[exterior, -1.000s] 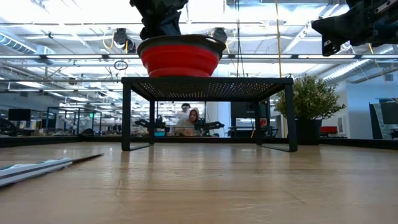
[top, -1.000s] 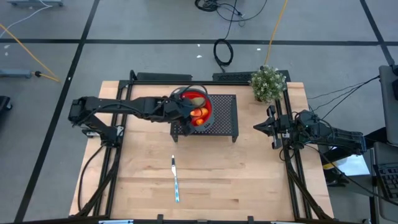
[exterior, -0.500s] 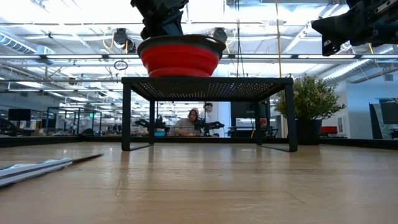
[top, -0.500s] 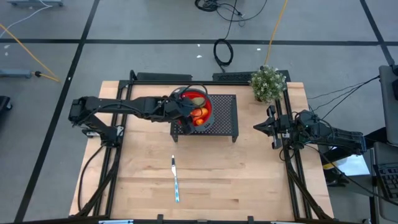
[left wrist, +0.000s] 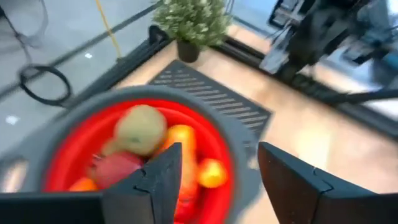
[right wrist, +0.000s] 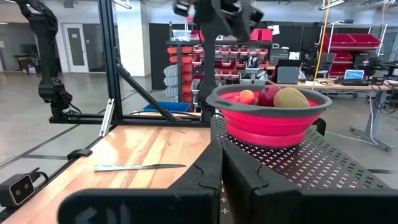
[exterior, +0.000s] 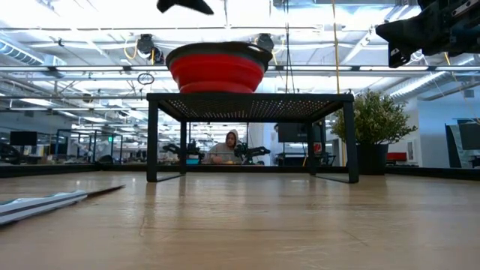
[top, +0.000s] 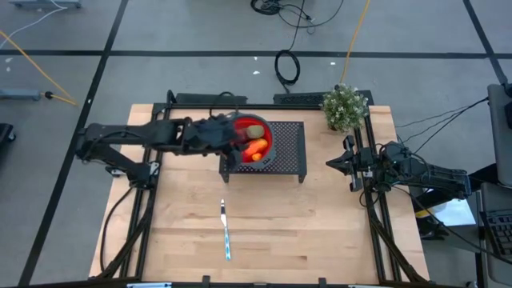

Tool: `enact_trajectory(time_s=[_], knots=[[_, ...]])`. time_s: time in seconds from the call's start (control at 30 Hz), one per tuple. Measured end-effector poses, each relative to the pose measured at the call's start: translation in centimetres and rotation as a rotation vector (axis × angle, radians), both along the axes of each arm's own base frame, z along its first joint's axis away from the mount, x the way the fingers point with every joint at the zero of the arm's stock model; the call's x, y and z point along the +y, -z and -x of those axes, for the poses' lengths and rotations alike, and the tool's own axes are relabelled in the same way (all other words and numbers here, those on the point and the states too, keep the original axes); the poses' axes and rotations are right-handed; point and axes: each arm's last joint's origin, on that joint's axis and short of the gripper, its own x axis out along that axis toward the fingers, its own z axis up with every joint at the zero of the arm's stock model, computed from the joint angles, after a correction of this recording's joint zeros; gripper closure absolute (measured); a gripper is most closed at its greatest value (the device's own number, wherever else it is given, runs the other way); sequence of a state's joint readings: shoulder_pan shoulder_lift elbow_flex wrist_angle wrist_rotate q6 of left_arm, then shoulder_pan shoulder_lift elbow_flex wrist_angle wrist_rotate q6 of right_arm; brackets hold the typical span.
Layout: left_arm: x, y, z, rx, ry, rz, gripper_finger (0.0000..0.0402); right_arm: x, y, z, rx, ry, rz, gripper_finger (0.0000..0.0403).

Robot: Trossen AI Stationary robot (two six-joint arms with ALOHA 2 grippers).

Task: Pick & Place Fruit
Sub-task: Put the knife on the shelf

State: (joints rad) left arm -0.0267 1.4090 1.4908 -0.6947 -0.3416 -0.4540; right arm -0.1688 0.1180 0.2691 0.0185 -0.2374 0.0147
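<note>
In the red bowl (top: pixel 254 138) on the black mesh stand (top: pixel 284 154), toward the tabletop's far edge, the fruit (left wrist: pixel 155 155) lies heaped: a brown-green kiwi-like piece (left wrist: pixel 140 129), a dark red one (left wrist: pixel 117 167), a long red-orange oval (left wrist: pixel 184 155) and small orange bits (left wrist: pixel 211 173); all sit inside the grey rim, none on the mesh or the wood. A second ago the left gripper (top: pixel 228 134) was down over the bowl with its fingers closer together; it has since lifted, still over the bowl, fingers apart and empty; that reads as a piece just released, though which one is hard to say. The right gripper (top: pixel 336 162) waits near the tabletop's right edge, fingers together. I see no fruit left on the tabletop, so the placing looks near done. The silver knife (top: pixel 226 230) lies alone toward the near edge; the potted plant (top: pixel 344 106) stands at the far right corner, just beside the stand; the wood between the stand and the near edge gives wide room for retreat.
</note>
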Motion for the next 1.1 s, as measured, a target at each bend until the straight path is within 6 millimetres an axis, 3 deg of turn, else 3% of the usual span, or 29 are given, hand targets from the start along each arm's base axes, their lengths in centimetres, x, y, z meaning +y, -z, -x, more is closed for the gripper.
enact_trajectory(time_s=[0.3,0.53,1.1], knots=[[-5.4,0.3,0.7,-0.029,0.05,0.353,0.0248,0.0,0.0,0.0,0.0,0.0,0.0,0.0403],[-9.7,1.2,1.2,0.003,0.027,0.501,0.0286,0.0,0.0,0.0,0.0,0.0,0.0,0.0403],[-17.6,6.9,0.3,0.2,-0.198,0.82,0.0361,0.0,0.0,0.0,0.003,0.0,0.008,0.0403]])
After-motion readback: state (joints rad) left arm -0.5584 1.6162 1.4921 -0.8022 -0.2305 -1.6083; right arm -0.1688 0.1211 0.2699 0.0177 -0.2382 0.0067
